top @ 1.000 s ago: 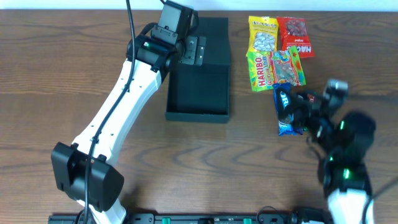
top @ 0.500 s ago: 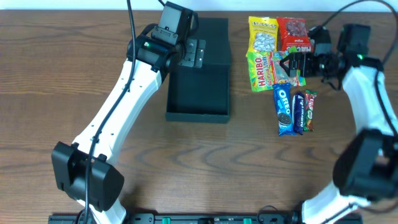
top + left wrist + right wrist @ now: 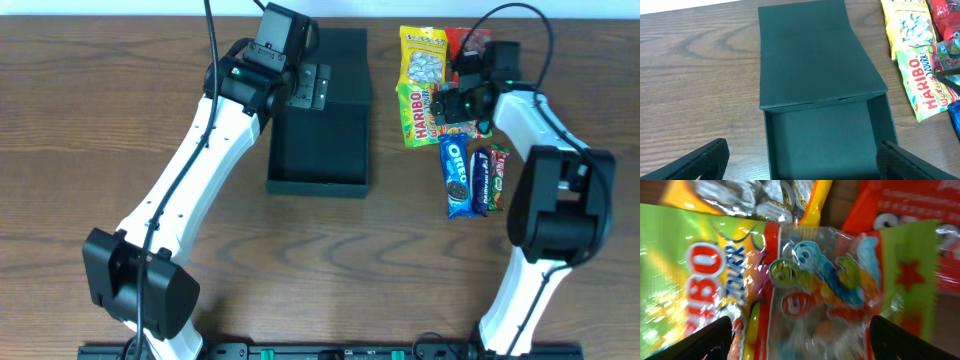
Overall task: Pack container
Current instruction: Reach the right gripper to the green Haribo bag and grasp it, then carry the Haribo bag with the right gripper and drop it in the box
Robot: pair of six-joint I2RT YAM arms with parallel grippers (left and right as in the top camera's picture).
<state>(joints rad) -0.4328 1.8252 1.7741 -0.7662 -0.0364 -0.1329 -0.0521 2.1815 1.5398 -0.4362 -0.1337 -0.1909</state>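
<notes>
The container (image 3: 325,150) is shown open on the tabletop (image 3: 100,120) under the wide-open, empty left jaws, well apart from the green Haribo bag (image 3: 815,290) beneath the open, empty right jaws, where glossy film may be lost on pinching, or the overlapping yellow packet (image 3: 424,52) dragged along.

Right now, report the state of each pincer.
Left pincer: open, empty, above the container.
Right pincer: open, empty, above the green Haribo bag.
</notes>
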